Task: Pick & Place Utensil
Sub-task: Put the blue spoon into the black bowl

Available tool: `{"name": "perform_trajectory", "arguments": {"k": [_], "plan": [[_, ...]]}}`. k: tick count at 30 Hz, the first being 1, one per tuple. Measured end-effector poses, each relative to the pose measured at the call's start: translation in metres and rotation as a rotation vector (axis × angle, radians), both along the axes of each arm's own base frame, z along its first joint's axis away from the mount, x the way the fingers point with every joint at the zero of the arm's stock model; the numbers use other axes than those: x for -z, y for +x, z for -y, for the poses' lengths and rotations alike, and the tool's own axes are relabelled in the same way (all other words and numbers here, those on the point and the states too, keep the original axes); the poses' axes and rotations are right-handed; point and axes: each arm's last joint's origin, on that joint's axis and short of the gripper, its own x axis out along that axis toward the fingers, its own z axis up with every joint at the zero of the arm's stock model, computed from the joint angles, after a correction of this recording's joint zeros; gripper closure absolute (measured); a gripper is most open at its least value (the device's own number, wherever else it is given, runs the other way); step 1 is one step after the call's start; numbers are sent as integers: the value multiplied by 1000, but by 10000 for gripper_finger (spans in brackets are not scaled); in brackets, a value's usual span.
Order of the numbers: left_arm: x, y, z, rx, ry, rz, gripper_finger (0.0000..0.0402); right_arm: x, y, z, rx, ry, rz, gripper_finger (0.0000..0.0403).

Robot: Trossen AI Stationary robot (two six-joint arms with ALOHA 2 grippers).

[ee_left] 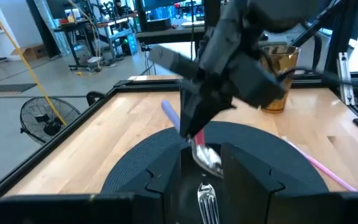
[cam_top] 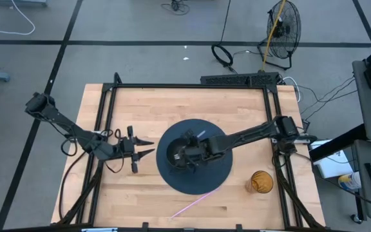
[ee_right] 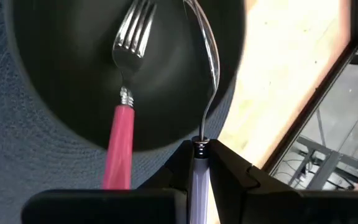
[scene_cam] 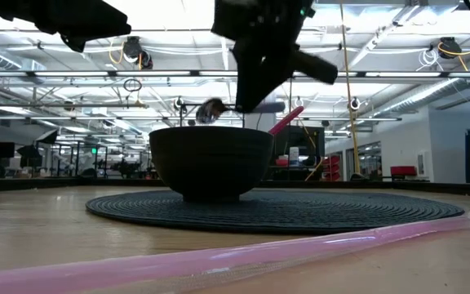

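A dark bowl (cam_top: 174,153) stands on a round black mat (cam_top: 221,174). A fork with a pink handle (ee_right: 122,134) lies in the bowl, its handle resting on the rim. My right gripper (ee_right: 199,149) hovers over the bowl (scene_cam: 210,159), shut on a spoon with a lavender handle (ee_right: 207,56). The spoon's head (scene_cam: 210,110) sits just above the bowl's rim. My left gripper (cam_top: 150,147) waits open at the mat's left edge, pointing at the bowl. My right gripper pinches the spoon between its two fingers on the lavender handle, close to where it joins the metal neck (ee_right: 199,148). The handle's free end (cam_top: 200,135) sticks out behind the fingers. The fingers come slanting down from the table's right, and the spoon is lifted clear.
A gold-coloured cup (cam_top: 261,182) stands on the table right of the mat. A long thin pink stick (cam_top: 195,205) lies near the table's near edge, partly on the mat. A black frame rail (cam_top: 192,86) runs round the tabletop. Bare wood shows at the far side.
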Motion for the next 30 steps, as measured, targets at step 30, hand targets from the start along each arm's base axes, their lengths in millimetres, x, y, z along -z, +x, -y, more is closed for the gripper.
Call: {"name": "perform_trajectory", "arguments": {"k": [30], "plan": [[2,-1,1,6,5,-16,279,14,3,-9,-36,11,-43,372]]}}
